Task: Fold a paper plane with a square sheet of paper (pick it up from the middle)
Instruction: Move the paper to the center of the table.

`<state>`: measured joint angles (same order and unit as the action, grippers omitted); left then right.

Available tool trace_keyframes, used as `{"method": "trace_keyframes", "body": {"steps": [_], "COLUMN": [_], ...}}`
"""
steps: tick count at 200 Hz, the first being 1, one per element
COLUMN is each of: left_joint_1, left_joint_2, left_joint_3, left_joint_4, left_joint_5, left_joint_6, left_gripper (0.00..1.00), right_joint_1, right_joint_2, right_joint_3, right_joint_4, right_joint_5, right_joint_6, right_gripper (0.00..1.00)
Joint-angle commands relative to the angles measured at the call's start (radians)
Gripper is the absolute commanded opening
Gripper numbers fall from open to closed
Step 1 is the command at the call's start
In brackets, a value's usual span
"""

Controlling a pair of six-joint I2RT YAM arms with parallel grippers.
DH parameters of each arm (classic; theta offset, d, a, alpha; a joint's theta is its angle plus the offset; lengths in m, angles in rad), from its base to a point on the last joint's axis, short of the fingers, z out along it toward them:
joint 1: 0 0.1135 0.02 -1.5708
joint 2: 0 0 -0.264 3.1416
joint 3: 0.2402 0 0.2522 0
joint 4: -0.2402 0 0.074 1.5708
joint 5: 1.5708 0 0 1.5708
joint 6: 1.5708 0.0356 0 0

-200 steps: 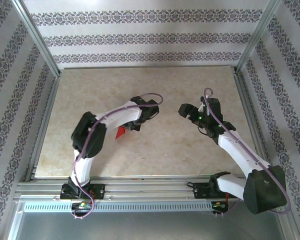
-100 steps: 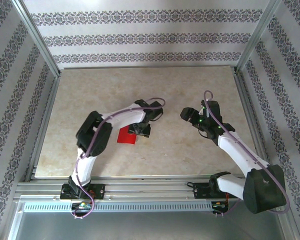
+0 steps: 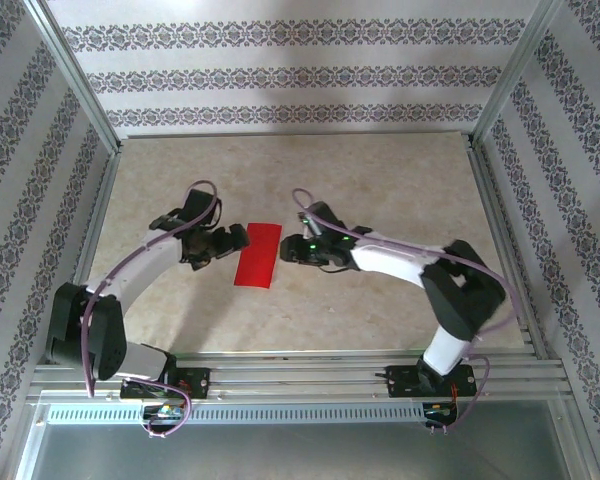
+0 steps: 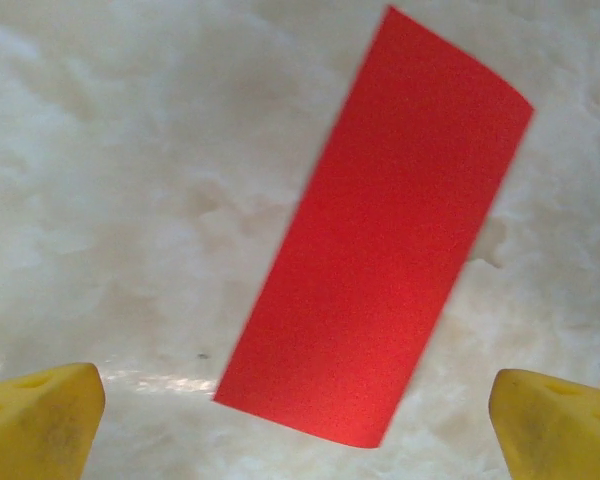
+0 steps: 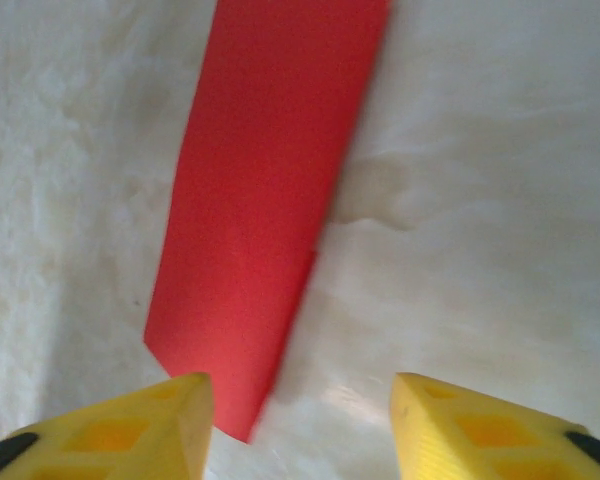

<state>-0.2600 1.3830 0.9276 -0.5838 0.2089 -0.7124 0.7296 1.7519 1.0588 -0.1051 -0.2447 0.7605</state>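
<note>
Top external: the sheet of paper (image 3: 257,254) lies flat, a narrow strip. I'd pin one long edge and lift the other squarely. Left gripper (image 3: 225,240) sits just left of the strip, right gripper (image 3: 288,250) just right.

Left wrist: fingers (image 4: 40,420) spread wide, strip ahead, untouched.

Right wrist: fingers (image 5: 480,430) partly apart, pinching nothing, strip's corner beside one finger.

My table (image 3: 380,180): pale marbled slab, level, metal rails along its edges. Lying on it: the red paper (image 3: 257,254), a narrow rectangle, flat against the surface, just left of centre, long side running roughly near-to-far with a slight tilt.
</note>
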Motion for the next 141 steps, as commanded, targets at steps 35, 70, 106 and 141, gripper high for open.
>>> {"method": "trace_keyframes", "body": {"steps": [35, 70, 106, 141], "left_joint_1": [0.095, 0.108, 0.110, 0.112], "left_joint_2": [-0.155, -0.165, -0.148, -0.130], "left_joint_3": [-0.147, -0.157, -0.154, -0.156], "left_joint_4": [0.141, 0.150, 0.161, 0.180], "left_joint_5": [0.078, 0.086, 0.101, 0.141], "left_joint_6": [-0.029, -0.024, -0.027, -0.027], "left_gripper": [1.00, 1.00, 1.00, 1.00], "right_joint_1": [0.053, 0.048, 0.024, -0.071], "right_joint_2": [0.245, 0.320, 0.315, 0.251], "right_joint_3": [0.232, 0.273, 0.221, 0.106], "right_joint_4": [0.022, -0.017, -0.037, -0.060], "right_joint_5": [-0.113, -0.111, -0.122, -0.286], "right_joint_6": [0.037, 0.056, 0.026, -0.192], "right_gripper": [0.42, 0.42, 0.43, 0.45]}}
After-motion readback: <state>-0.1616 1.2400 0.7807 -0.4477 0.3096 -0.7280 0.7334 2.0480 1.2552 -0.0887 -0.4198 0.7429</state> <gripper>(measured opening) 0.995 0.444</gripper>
